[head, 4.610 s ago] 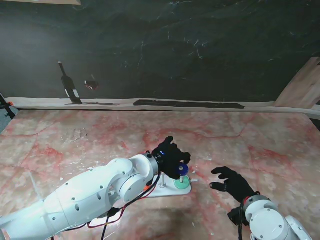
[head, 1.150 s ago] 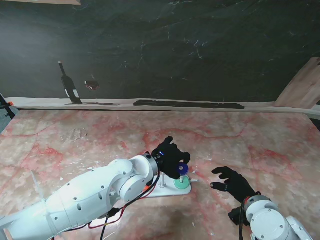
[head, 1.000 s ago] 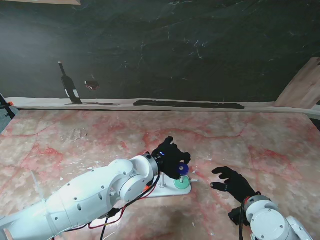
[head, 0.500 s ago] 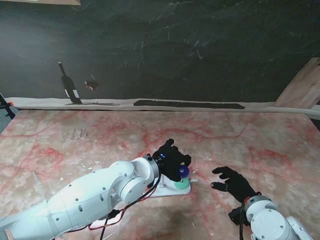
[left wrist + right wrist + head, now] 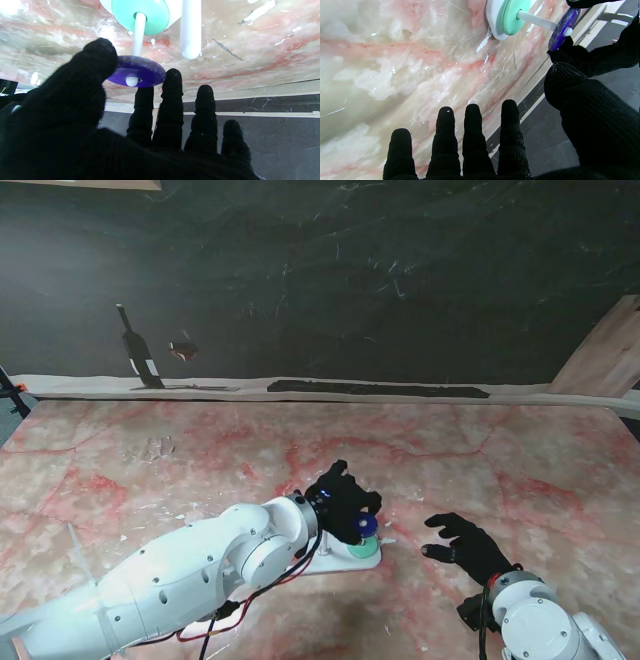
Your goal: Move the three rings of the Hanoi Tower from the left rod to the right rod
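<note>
Where the smooth white rod (image 5: 138, 30) ends, a flat purple ring (image 5: 140, 71) sits.

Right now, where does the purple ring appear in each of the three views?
Stand view: purple ring in the left hand, above the green ring.
Left wrist view: purple ring at the rod's tip.
Right wrist view: purple ring, seen edge-on.
Shared landmark: the green ring at that rod's foot.
</note>
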### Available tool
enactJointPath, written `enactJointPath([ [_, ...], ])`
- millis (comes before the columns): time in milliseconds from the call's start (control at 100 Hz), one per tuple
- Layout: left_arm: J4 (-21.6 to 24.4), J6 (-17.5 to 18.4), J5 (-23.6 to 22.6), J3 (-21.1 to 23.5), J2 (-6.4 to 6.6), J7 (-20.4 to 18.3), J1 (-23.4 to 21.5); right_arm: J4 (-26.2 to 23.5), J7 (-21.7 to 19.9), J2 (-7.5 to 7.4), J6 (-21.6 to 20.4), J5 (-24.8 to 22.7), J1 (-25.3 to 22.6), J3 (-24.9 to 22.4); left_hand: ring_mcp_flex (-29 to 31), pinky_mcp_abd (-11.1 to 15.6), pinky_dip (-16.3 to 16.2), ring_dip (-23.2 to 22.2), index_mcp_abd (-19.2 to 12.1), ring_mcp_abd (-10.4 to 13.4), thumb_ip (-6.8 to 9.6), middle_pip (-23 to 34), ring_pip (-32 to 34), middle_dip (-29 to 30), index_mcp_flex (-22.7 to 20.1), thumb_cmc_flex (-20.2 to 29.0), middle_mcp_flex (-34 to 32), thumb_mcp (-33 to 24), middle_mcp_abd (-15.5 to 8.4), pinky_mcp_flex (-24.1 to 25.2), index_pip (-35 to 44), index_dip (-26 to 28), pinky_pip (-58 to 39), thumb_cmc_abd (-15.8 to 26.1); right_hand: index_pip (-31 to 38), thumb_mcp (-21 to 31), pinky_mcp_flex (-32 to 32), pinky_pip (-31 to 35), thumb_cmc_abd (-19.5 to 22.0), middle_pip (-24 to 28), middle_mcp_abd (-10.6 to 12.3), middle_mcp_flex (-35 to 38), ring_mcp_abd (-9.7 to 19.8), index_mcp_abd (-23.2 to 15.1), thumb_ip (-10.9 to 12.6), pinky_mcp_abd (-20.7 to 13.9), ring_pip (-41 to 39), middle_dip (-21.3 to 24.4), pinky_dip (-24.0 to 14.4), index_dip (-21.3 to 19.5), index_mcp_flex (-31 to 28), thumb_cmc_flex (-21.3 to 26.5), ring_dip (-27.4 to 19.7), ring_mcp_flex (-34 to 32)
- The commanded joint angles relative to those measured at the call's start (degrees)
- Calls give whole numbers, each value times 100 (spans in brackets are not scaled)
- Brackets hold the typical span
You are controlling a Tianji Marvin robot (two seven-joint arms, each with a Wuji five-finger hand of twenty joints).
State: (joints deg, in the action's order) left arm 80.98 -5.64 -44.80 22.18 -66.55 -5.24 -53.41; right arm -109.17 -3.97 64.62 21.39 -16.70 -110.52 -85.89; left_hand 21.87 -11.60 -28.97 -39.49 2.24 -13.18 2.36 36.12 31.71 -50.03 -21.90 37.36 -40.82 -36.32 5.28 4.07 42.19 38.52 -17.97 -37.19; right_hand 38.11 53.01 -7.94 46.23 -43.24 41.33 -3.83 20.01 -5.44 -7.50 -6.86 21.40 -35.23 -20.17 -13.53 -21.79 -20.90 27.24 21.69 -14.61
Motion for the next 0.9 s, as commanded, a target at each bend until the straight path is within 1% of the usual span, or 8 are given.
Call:
enactJointPath([
  [0, -7, -16, 33, -10, -6, -41, 32, -22, -1, 21, -1, -18, -40, 17, -176, -50, 6, -35, -252, -21, 545, 64, 17, 309, 8, 185, 276, -553, -24, 66, 324, 102, 112, 391, 6, -65, 3, 146, -6, 23, -9, 8, -26, -41, 190, 2, -21, -43, 75, 28, 202, 31, 55, -126],
  [170, -10, -5, 40, -28, 0, -77, 49, -21, -8, 19, -2, -23, -38, 19, -388, -46, -11, 11, -223, -69, 405, -312, -84, 680, 270, 78, 669, -455, 146, 99, 73, -42, 295, 166, 6, -65, 3, 147, -6, 22, -7, 0, -25, -35, 189, 3, -19, -43, 78, 29, 220, 35, 54, -124],
  [350, 15, -13, 42, -45, 14, -143, 71, -20, -17, 17, -1, -21, -34, 21, -695, -51, -138, 106, -84, -151, 18, -789, -247, 1284, 579, -33, 1264, -215, 439, 139, -343, -356, 657, -105, 4, -61, 3, 147, -17, 23, -7, -20, -19, -30, 189, 3, -16, -44, 80, 32, 240, 32, 53, -120],
  [390, 27, -20, 39, -44, 21, -163, 72, -20, -19, 17, 1, -20, -32, 22, -756, -47, -222, 141, -20, -163, -127, -867, -293, 1449, 595, -39, 1355, -175, 493, 137, -458, -481, 763, -159, 6, -60, 3, 148, -21, 24, -13, -21, -21, -29, 190, 3, -13, -44, 81, 32, 239, 39, 52, -117],
  [490, 49, -31, 38, -44, 33, -204, 74, -18, -23, 16, 3, -19, -28, 24, -859, -41, -308, 187, 136, -172, -282, -1017, -360, 1665, 694, -82, 1508, -101, 584, 153, -608, -634, 891, -268, 7, -60, -1, 140, -31, 26, -14, -25, -25, -18, 188, 7, -12, -44, 86, 33, 242, 30, 51, -116],
  [730, 101, -48, 44, 21, 63, -237, 12, -18, -22, 17, 10, -9, -25, 24, -1083, -40, -283, 351, 352, -223, -463, -1399, -552, 2289, 914, -274, 1909, 307, 778, 111, -1130, -1141, 1103, -269, 7, -54, 0, 132, -24, 28, -9, -36, -19, -12, 187, 10, -13, -44, 94, 38, 255, 25, 51, -116],
  [830, 319, -146, -164, 262, 148, -191, -238, -18, -17, 19, 18, -3, -25, 23, -1133, -39, -237, 387, 407, -220, -511, -1383, -588, 2371, 959, -393, 1995, 622, 809, 97, -1241, -1278, 1135, -45, 9, -54, 0, 132, -30, 28, -10, -38, -19, -6, 187, 10, -14, -43, 96, 39, 260, 27, 51, -116],
  [890, 508, -182, -338, 516, 224, -158, -485, -21, -12, 21, 27, -1, -25, 24, -1144, -33, -225, 425, 422, -219, -485, -1375, -614, 2419, 963, -334, 2004, 955, 809, 99, -1250, -1339, 1131, 110, 10, -54, 0, 133, -24, 29, -14, -39, -24, -1, 187, 10, -15, -43, 97, 40, 265, 24, 51, -117],
])
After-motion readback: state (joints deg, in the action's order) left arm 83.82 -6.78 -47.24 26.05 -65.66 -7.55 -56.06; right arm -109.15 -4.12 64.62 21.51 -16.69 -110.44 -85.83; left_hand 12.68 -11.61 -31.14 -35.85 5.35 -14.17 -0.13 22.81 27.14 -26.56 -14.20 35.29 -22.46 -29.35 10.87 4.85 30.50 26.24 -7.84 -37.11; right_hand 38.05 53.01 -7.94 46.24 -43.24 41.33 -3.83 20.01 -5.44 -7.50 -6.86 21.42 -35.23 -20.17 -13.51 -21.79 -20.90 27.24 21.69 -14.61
